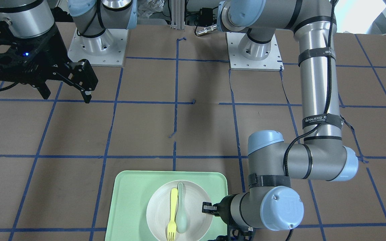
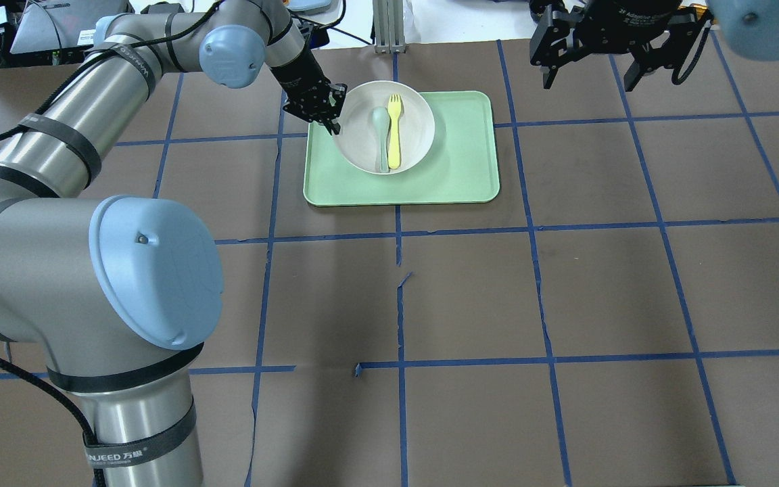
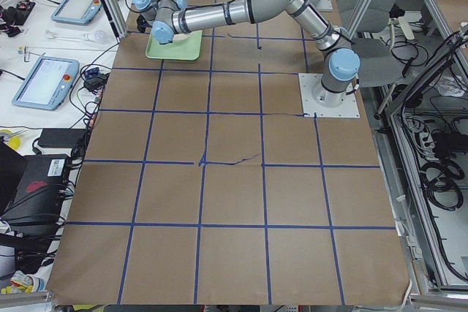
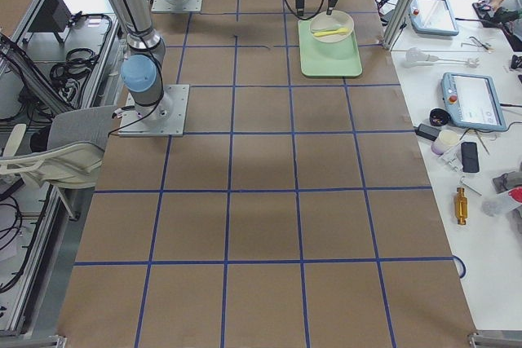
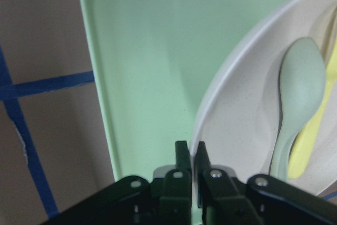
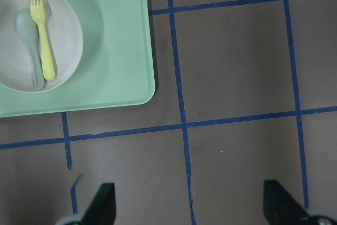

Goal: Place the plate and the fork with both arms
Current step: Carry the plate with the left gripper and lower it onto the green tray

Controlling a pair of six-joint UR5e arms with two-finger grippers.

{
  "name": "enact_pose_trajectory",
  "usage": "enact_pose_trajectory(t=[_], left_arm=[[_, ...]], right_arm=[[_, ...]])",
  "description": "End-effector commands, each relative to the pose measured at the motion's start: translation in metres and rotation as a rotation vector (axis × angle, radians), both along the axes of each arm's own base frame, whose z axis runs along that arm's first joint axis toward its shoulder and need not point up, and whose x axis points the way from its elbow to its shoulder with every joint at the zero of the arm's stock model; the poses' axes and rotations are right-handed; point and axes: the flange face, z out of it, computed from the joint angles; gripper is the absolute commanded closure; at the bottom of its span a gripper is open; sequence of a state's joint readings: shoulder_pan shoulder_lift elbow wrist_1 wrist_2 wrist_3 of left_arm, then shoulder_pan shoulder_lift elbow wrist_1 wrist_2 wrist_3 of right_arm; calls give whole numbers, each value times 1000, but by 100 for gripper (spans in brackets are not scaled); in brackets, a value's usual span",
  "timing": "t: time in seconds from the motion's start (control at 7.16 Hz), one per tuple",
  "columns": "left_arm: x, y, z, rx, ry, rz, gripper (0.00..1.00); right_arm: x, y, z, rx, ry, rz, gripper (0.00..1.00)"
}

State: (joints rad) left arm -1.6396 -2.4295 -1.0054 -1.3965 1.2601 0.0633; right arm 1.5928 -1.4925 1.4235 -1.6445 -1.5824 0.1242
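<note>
First, front view: plate (image 1: 156, 209) is held above the tray (image 1: 129, 197), its lower edge cut off by the frame. The fork (image 1: 172, 214) and spoon (image 1: 181, 211) lie side by side in it. At the plate's rim is the left gripper (image 1: 208, 208), mostly hidden behind its wrist. Well apart hangs the right gripper (image 1: 66, 95), jaws wide.

Overhead: same layout; right gripper partly cropped at top.

Left wrist: fingers (image 5: 182, 156) narrow, pinching the plate's rim.

Right wrist: only fingertips show, spread wide above the table.

Side views: grippers too small to read.

Above tray (image 2: 460, 172), plate (image 2: 418, 125) — fork (image 2: 395, 134), spoon (image 2: 381, 132) inside.
</note>
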Motion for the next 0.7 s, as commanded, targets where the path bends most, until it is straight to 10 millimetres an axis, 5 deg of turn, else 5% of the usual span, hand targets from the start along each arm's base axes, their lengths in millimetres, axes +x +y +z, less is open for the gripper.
enact_pose_trajectory(t=[0.0,0.14,0.42,0.56], left_arm=[[-23,6,-6,4,-2,-25,100],[-22,5,-8,5,0,-16,76],[-23,5,-7,4,0,-13,53],[-21,6,10,-18,-5,-15,38]], right_arm=[[0,0,0,0,1,-1,0],[0,0,0,0,-1,0,0],[0,0,0,0,1,-1,0],[0,0,0,0,-1,0,0]])
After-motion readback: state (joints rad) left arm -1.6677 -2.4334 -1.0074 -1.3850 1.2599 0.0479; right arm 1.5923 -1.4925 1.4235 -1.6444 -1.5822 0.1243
